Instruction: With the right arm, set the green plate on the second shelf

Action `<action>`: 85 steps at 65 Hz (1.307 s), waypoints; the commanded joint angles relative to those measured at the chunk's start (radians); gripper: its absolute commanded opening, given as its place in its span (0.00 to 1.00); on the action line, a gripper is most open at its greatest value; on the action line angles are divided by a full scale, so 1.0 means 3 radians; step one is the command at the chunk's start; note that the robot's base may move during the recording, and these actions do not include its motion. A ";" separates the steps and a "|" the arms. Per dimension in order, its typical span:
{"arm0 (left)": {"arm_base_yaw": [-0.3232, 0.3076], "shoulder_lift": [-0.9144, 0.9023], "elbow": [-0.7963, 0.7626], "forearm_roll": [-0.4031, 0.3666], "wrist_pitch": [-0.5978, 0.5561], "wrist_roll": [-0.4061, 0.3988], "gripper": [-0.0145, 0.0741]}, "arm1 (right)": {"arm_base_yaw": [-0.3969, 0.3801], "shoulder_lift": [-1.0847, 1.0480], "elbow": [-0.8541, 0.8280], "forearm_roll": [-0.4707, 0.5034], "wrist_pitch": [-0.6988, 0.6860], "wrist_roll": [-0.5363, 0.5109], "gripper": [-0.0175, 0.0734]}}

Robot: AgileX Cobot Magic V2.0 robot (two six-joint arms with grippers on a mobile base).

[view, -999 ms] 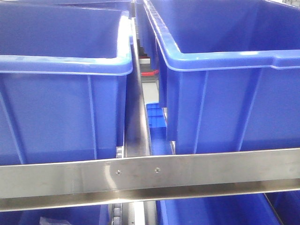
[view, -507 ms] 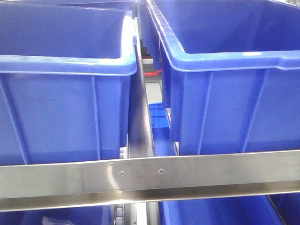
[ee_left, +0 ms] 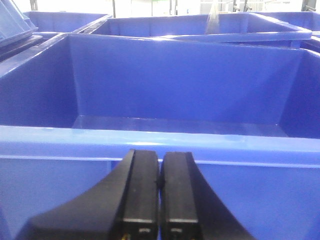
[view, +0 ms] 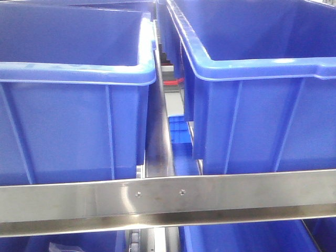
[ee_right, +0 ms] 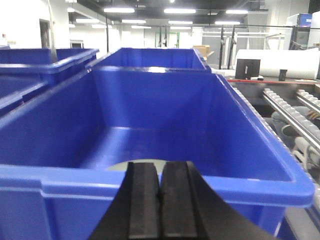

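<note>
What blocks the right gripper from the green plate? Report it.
The blue bin's near wall stands between the right gripper, jaws closed outside it, and the green plate, a pale sliver on the bin floor just beyond. Reaching likely means going over the rim.

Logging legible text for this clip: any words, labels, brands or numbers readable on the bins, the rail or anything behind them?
None can be read.
Blue plastic bins: plain walls and rims, no labels in any view.
Brushed steel shelf rail: only two screws, no marking.
Black box on the background counter: too small and blurred to tell.
Closed black left gripper and right gripper: unmarked.
</note>
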 commanded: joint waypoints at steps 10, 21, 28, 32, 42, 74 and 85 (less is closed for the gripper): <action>-0.0002 -0.0058 0.0132 -0.0010 -0.0293 -0.0007 0.31 | 0.0005 -0.0066 -0.0056 -0.0032 -0.0195 0.0071 0.25; -0.0002 -0.0058 0.0132 -0.0010 -0.0293 -0.0007 0.31 | 0.0047 -0.0066 -0.0056 0.0188 -0.0202 0.0032 0.25; -0.0002 -0.0058 0.0132 -0.0010 -0.0293 -0.0007 0.31 | 0.0047 -0.0066 -0.0056 0.0279 -0.0237 -0.0077 0.25; -0.0002 -0.0058 0.0132 -0.0010 -0.0293 -0.0007 0.31 | 0.0047 -0.0066 -0.0056 0.0348 -0.0262 -0.0156 0.25; -0.0002 -0.0058 0.0132 -0.0010 -0.0293 -0.0007 0.31 | 0.0047 -0.0066 -0.0056 0.0370 -0.0293 -0.0247 0.25; -0.0002 -0.0058 0.0132 -0.0010 -0.0293 -0.0007 0.31 | 0.0047 -0.0066 -0.0056 0.0367 -0.0314 -0.0283 0.25; -0.0002 -0.0058 0.0132 -0.0010 -0.0293 -0.0007 0.31 | 0.0047 -0.0066 -0.0056 0.0367 -0.0314 -0.0283 0.25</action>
